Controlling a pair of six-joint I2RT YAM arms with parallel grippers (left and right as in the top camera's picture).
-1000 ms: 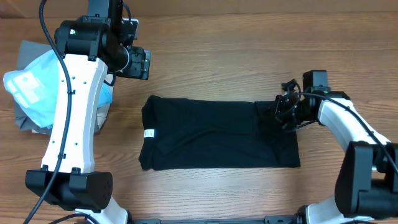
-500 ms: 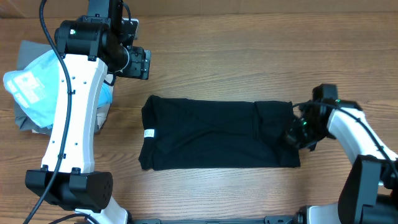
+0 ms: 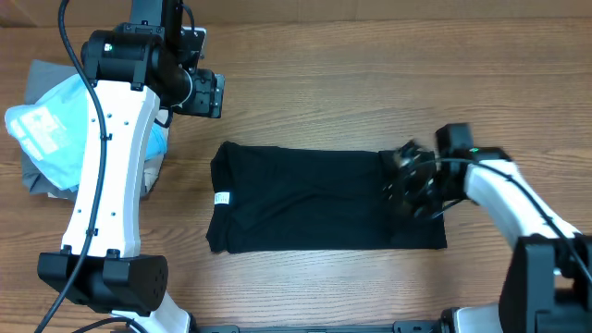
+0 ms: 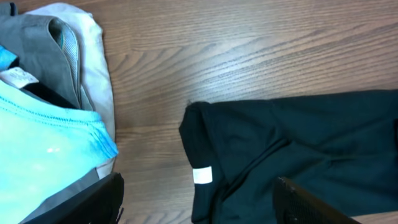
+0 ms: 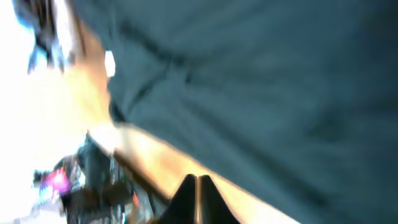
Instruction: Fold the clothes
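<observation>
The black T-shirt [image 3: 305, 199] lies in the middle of the table [image 3: 370, 74], folded lengthwise into a long band with its white tag [image 3: 222, 198] near the left end. The right gripper [image 3: 410, 183] sits low over the band's right end. In its blurred wrist view the jaws look pressed together, and I cannot tell whether any cloth is caught between them. That is the main risk: with only the top layer pinched, or nothing at all, carrying this end leftward would probably peel the layers apart or leave the end behind, and the soft fabric could bunch into a crooked fold. Dragging low could also shove the whole band out of line. The left gripper [image 3: 205, 94] hangs above bare wood beyond the shirt's far left corner, jaws spread wide and holding nothing, so nothing pins the tag end. A sweep toward that side might also brush the light blue garment [image 3: 46, 125] heaped on the grey clothes [image 3: 35, 79].
</observation>
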